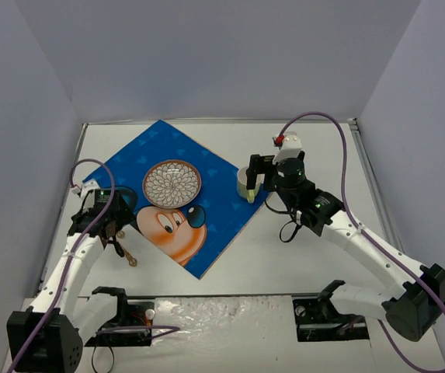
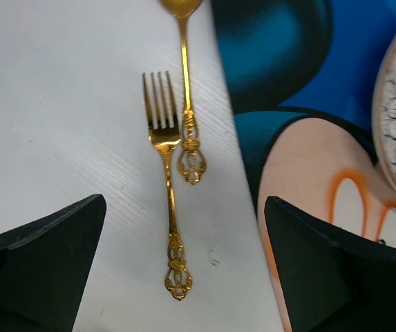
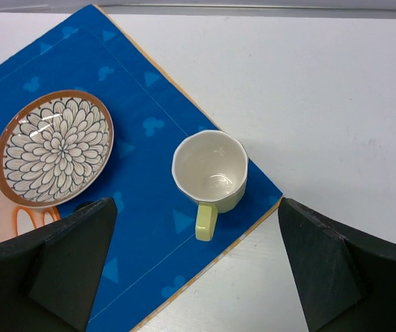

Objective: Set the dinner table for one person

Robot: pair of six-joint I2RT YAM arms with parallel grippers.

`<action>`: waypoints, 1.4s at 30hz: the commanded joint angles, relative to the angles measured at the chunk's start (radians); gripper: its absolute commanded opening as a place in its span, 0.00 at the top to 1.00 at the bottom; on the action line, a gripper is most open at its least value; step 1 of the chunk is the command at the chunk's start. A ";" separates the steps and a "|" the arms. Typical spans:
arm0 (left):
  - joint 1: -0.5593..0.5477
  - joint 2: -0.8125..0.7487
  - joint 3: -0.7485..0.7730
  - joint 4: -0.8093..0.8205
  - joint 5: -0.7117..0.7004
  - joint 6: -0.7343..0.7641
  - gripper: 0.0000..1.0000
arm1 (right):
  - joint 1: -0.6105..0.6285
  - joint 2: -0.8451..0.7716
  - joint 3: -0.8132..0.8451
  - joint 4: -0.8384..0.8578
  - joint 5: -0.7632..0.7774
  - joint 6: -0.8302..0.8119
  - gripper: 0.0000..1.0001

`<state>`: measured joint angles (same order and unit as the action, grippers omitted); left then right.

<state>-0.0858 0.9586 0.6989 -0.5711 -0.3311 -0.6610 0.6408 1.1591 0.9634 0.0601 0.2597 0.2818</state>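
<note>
Cup (image 3: pixel 210 169) below right gripper (image 3: pixel 194 202), jaws wide.

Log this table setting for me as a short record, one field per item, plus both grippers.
table: white, holds everything
placemat: blue cartoon print, lying diagonally on the table
plate: patterned, brown rim, on the placemat
cup: pale yellow, upright, empty, at the placemat's right corner
fork: gold, on the table just off the placemat's left edge
spoon: gold, beside the fork, nearer the placemat
left gripper: open, above the fork, holding nothing
right gripper: open, above the cup, not touching it
</note>
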 commanded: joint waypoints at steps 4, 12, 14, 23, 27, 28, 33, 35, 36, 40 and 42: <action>0.066 0.073 -0.056 0.035 0.023 -0.166 0.03 | -0.040 -0.059 -0.006 -0.020 -0.139 -0.049 0.01; 0.073 0.078 -0.143 0.074 0.058 -0.249 0.11 | -0.073 -0.109 -0.047 -0.019 -0.241 -0.034 0.01; 0.074 0.081 -0.154 0.064 0.063 -0.264 0.14 | -0.072 -0.116 -0.051 -0.019 -0.249 -0.027 0.01; 0.072 0.144 -0.155 0.061 0.035 -0.249 0.25 | -0.075 -0.136 -0.062 -0.017 -0.244 -0.030 0.01; 0.074 0.191 -0.152 0.081 0.035 -0.250 0.37 | -0.075 -0.137 -0.068 -0.014 -0.238 -0.035 0.01; 0.075 0.197 -0.154 0.088 0.035 -0.247 0.41 | -0.074 -0.137 -0.068 -0.015 -0.239 -0.037 0.01; 0.085 0.220 -0.167 0.123 0.037 -0.239 0.51 | -0.068 -0.147 -0.072 -0.015 -0.229 -0.046 0.01; 0.116 0.223 -0.169 0.126 0.040 -0.235 0.55 | -0.066 -0.150 -0.074 -0.014 -0.222 -0.050 0.01; 0.123 0.225 -0.170 0.128 0.044 -0.232 0.58 | -0.063 -0.152 -0.075 -0.014 -0.216 -0.054 0.01; 0.162 0.239 -0.180 0.140 0.068 -0.226 0.73 | -0.055 -0.160 -0.080 -0.014 -0.202 -0.064 0.01; 0.180 0.239 -0.182 0.142 0.078 -0.225 0.83 | -0.053 -0.167 -0.082 -0.013 -0.198 -0.066 0.01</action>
<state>0.0568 1.1735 0.5255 -0.4422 -0.2766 -0.8906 0.5773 1.0239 0.8831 -0.0116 0.0323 0.2362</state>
